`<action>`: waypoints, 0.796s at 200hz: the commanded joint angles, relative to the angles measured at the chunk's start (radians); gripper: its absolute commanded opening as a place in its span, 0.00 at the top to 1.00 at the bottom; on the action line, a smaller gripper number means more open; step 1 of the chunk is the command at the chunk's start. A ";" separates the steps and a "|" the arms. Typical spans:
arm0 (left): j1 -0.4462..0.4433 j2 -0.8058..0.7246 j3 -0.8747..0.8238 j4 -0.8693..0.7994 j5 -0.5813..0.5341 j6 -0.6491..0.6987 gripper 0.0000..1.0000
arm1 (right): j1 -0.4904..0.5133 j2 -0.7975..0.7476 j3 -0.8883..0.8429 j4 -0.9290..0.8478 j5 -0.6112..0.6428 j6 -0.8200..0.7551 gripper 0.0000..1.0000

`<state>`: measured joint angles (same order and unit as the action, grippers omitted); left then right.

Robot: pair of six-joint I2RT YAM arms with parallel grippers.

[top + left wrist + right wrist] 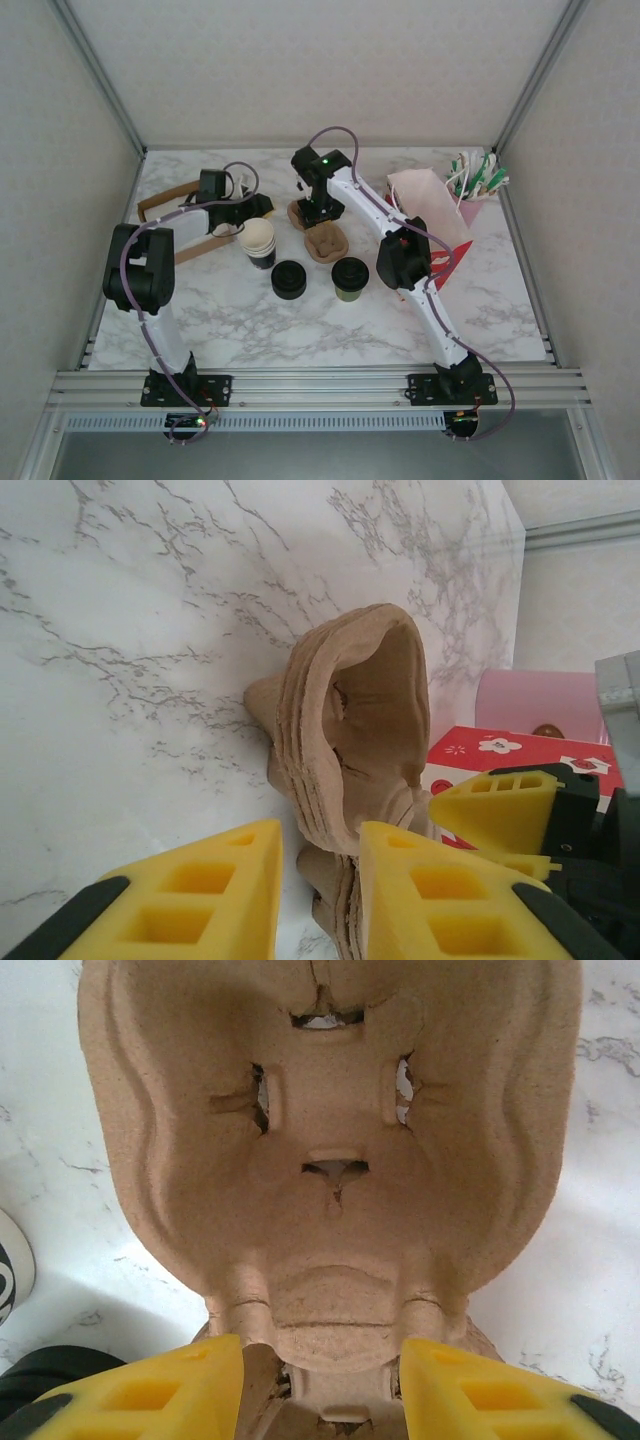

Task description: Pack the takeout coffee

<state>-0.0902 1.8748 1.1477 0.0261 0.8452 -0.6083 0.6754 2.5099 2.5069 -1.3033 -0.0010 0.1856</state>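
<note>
Right wrist view: your right tool (322,1348), partly spread, is open above the narrow middle of the pulp cup carrier (330,1130), not yet pinching it between its yellow fingers. In the left wrist view, your left tool (320,835) is narrowly parted with the carrier's edge showing in the gap; whether it grips, you cannot tell. The takeout coffee (350,279) stands upright on the desk (250,320), near the carrier and untouched.
</note>
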 commanded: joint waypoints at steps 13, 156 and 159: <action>0.011 0.010 -0.002 0.018 0.009 0.027 0.73 | -0.005 0.036 0.042 -0.030 0.004 -0.017 0.55; 0.001 -0.022 0.104 0.007 0.044 -0.027 0.36 | -0.004 0.055 0.048 -0.022 0.002 -0.016 0.54; 0.001 -0.022 0.108 0.004 0.042 -0.026 0.36 | -0.005 0.055 0.048 -0.023 0.002 -0.015 0.54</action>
<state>-0.0879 1.8751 1.2045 0.0410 0.8719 -0.6323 0.6754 2.5420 2.5229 -1.3029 -0.0006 0.1814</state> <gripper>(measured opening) 0.633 0.457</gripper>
